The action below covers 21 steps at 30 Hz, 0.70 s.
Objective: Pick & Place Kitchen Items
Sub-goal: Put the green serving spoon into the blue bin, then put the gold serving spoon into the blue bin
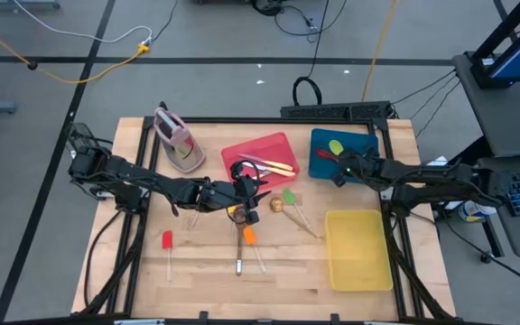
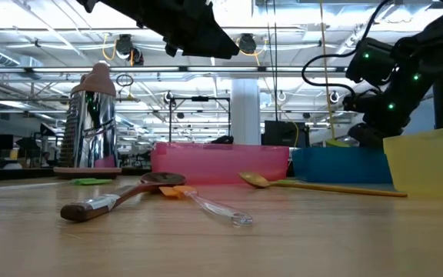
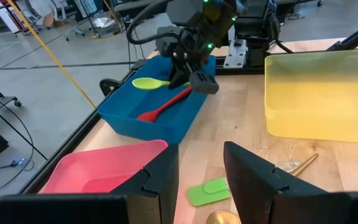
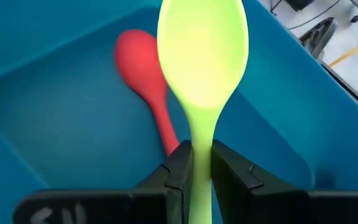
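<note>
From above, the right claw [image 1: 339, 171] sat over the blue tray [image 1: 366, 142] at the desk's [image 1: 197, 280] two o'clock, its fingers closed on the handle of a lime-green spoon [image 1: 336, 147] whose bowl pointed toward the far edge. The left claw [image 1: 253, 206] hovered near the desk's centre, just at the six o'clock edge of the red tray [image 1: 273, 147], fingers parted with nothing between them. Two cream-handled knives [image 1: 276, 166] lay in the red tray. On the bare wood lay a green-headed piece [image 1: 291, 200], a brown spoon [image 1: 278, 205], an orange-headed piece [image 1: 249, 236] and, well apart at eight o'clock, a red-headed piece [image 1: 167, 240]. The yellow tray [image 1: 357, 271] sat at four o'clock and the pink-grey stand [image 1: 178, 140] at eleven; open wood ran along the near edge.

At desk level, a brown spoon [image 2: 118, 198] and a clear-handled piece [image 2: 214, 208] crossed in the foreground, with a wooden-looking spoon [image 2: 314, 185] lying flat before the pink-red [image 2: 220, 161] and blue [image 2: 337, 163] trays. The yellow tray's wall [image 2: 429, 165] rose at three o'clock.

Past the left claw's [image 3: 201, 171] parted, empty fingers, the right claw [image 3: 188, 73] gripped the green spoon [image 3: 151, 83] above a smooth red spoon [image 3: 166, 107] lying in the blue tray [image 3: 123, 118]. A flat green head [image 3: 207, 191] lay on the wood ahead.

The right wrist showed its claw [image 4: 202, 168] nearly closed, pinching the slim, glossy green handle [image 4: 202, 62] over the red spoon [image 4: 143, 62] and the blue tray floor [image 4: 55, 106].
</note>
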Motion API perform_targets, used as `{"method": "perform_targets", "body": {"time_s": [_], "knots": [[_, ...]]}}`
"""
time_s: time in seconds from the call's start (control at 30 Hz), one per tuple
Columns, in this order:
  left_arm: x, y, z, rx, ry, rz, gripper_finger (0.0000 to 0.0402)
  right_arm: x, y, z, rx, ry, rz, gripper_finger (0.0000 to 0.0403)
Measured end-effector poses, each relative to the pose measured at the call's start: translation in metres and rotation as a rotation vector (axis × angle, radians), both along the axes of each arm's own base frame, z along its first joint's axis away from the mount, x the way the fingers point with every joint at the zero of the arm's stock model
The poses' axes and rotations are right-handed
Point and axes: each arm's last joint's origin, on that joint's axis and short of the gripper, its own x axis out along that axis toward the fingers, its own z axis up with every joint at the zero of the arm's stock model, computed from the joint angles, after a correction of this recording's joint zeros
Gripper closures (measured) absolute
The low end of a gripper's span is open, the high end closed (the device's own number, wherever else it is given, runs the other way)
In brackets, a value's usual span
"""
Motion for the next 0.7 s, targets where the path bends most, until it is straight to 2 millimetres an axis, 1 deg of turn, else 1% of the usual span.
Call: {"method": "perform_targets", "body": {"time_s": [0.17, 0.33, 0.5, 0.7], "knots": [[0.000, 0.000, 0.000, 0.000, 0.000, 0.000, 0.0270, 0.004, 0.000, 0.001, 0.021, -0.057, 0.030, 0.0354], [0.000, 0.000, 0.000, 0.000, 0.000, 0.000, 0.0270, 0.006, 0.000, 0.002, 0.038, -0.085, 0.047, 0.0312], [0.000, 0.000, 0.000, 0.000, 0.000, 0.000, 0.0270, 0.009, -0.002, 0.004, 0.009, -0.120, 0.064, 0.0267], [0.000, 0.000, 0.000, -0.001, 0.000, 0.001, 0.0270, 0.021, -0.004, 0.015, -0.052, -0.251, 0.136, 0.0238]]}}
